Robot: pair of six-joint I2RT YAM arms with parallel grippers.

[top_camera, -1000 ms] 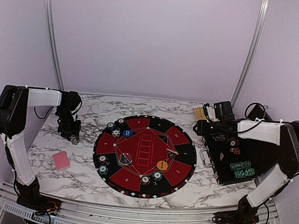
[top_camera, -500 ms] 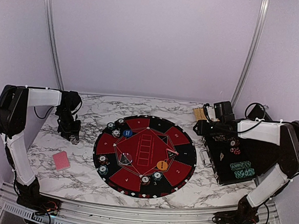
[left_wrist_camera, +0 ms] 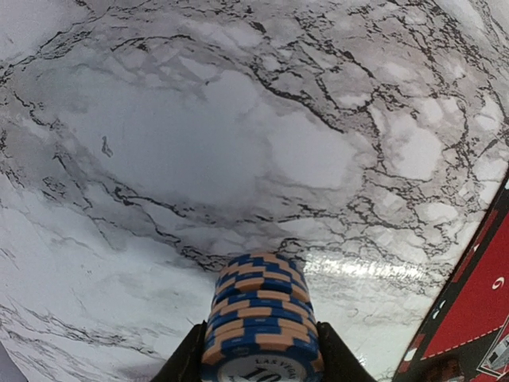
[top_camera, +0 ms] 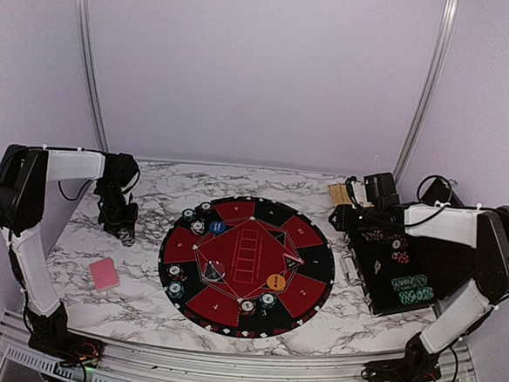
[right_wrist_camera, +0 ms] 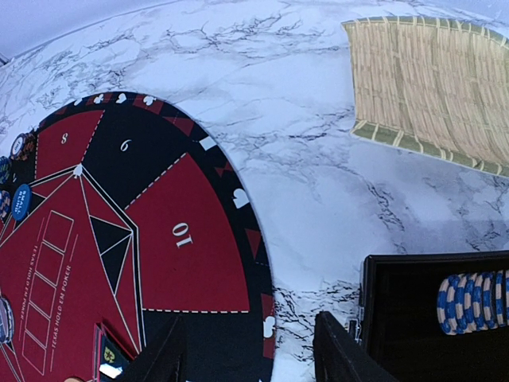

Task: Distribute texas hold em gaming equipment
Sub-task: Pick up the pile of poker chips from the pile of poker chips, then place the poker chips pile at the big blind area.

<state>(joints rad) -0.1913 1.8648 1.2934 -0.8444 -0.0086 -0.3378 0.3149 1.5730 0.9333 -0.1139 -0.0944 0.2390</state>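
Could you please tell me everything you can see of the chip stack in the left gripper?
The chip stack is a short column of round poker chips, edges striped blue and pale orange; the nearest chip shows a white face marked 10. They look like plastic. The left gripper clamps it, dark fingers on both sides. The column points away from the wrist camera towards the marble table, left of the red-and-black mat. Whether its far end touches the table cannot be told.

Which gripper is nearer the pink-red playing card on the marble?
Left. The left gripper, clamping a blue-orange chip stack, hangs just behind the pink-red playing card; the right gripper sits across the round black-and-red mat.
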